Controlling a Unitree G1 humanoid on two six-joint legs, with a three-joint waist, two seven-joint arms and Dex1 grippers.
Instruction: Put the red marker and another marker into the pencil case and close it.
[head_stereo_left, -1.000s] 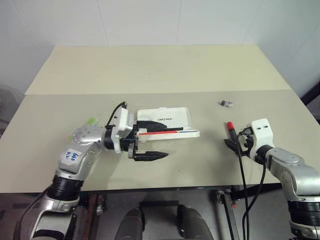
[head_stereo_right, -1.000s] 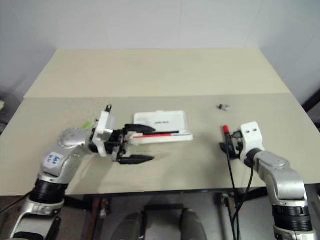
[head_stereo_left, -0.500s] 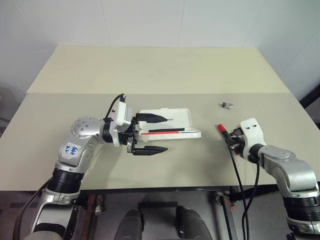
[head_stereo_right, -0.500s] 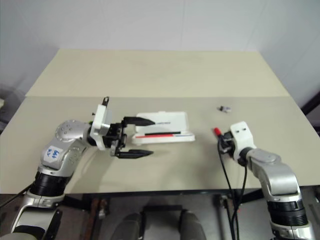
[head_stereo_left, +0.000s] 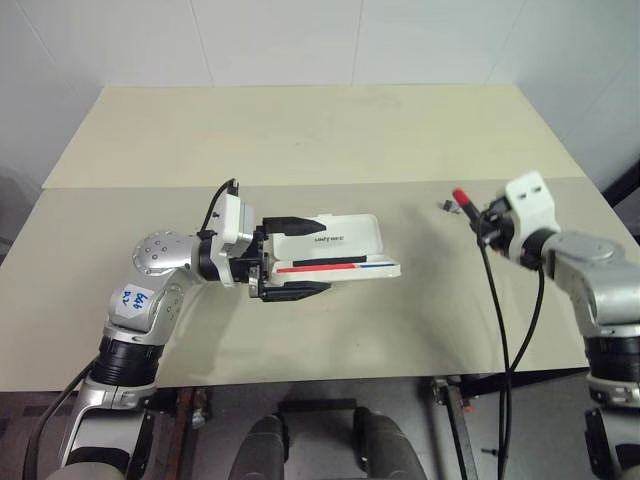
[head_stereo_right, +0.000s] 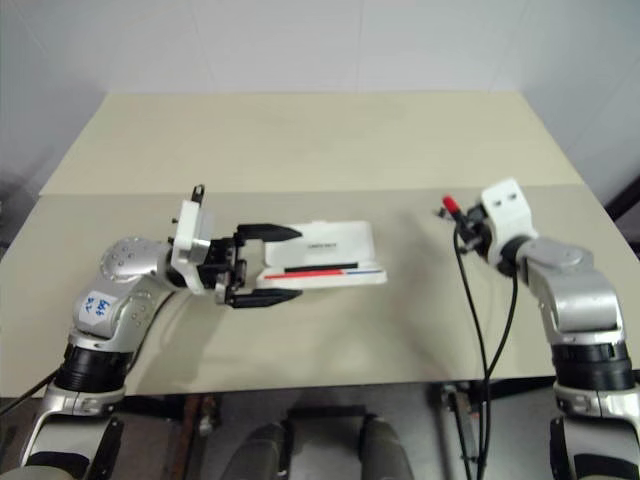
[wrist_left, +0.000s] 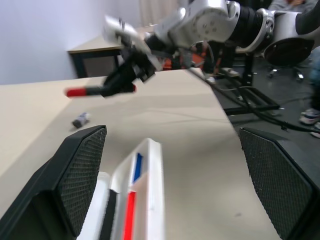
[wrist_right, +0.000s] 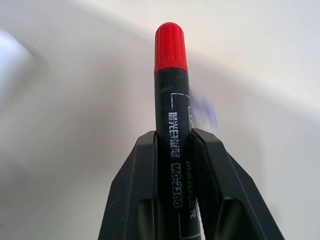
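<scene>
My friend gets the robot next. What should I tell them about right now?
Right gripper: shut on the red marker, held up off the table, red cap forward.
Left gripper: open, its fingers on either side of the near end of the pencil case.
Case: open on the table, nothing put in yet.
Done: red marker picked up.
Left: put it in the case, add the second marker, close the lid.

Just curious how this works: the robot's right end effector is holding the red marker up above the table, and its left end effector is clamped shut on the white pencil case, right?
Not quite. The left end effector is open, its fingers spread either side of the pencil case's end, as the left eye view shows. The rest holds: the right end effector is shut on the red marker, raised off the table.
</scene>
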